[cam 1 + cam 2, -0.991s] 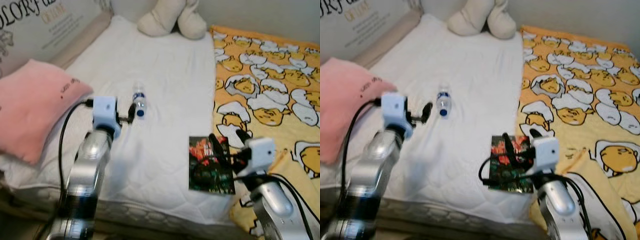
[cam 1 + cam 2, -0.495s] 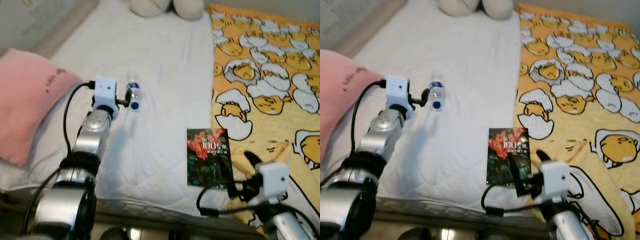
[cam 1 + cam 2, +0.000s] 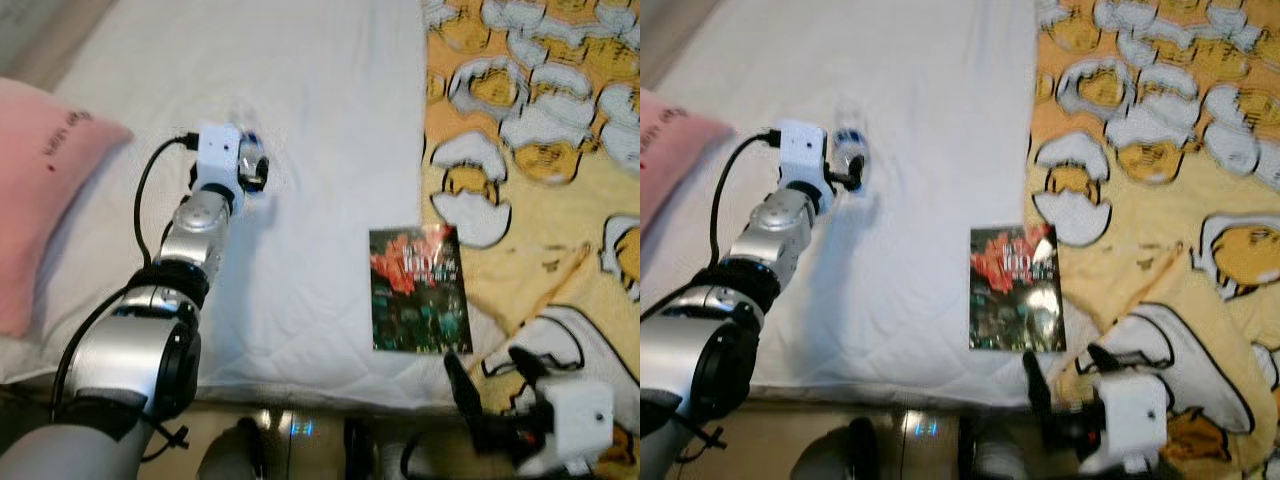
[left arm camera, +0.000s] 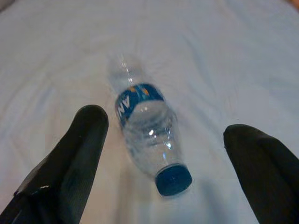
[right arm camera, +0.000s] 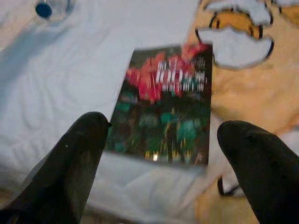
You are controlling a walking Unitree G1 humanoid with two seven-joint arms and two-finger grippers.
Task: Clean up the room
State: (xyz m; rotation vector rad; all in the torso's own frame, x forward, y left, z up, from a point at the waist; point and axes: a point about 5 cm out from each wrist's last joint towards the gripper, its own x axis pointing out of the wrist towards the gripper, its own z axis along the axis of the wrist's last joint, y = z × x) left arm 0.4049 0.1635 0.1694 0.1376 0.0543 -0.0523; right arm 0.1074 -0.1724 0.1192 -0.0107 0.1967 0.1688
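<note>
Reaching over a bed with both arms, a robot faces a bottle and a book.

Head views: the left gripper (image 3: pixel 256 172) hides part of the clear water bottle (image 3: pixel 849 146) on the white sheet (image 3: pixel 320 120); a dark book (image 3: pixel 418 302) lies by the yellow egg-print blanket (image 3: pixel 540 150), its white title blurred. Left wrist view: fingers (image 4: pixel 79 154) spread wide either side of the blue-capped bottle, label unreadable. Right wrist view: right gripper (image 5: pixel 163 163) spread wide before the book.

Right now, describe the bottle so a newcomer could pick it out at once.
On the white sheet, left of the yellow blanket, the left gripper hangs open over it. The bottle lies on its side: clear plastic, blue label, blue cap, unlike the flat dark book nearby.
</note>
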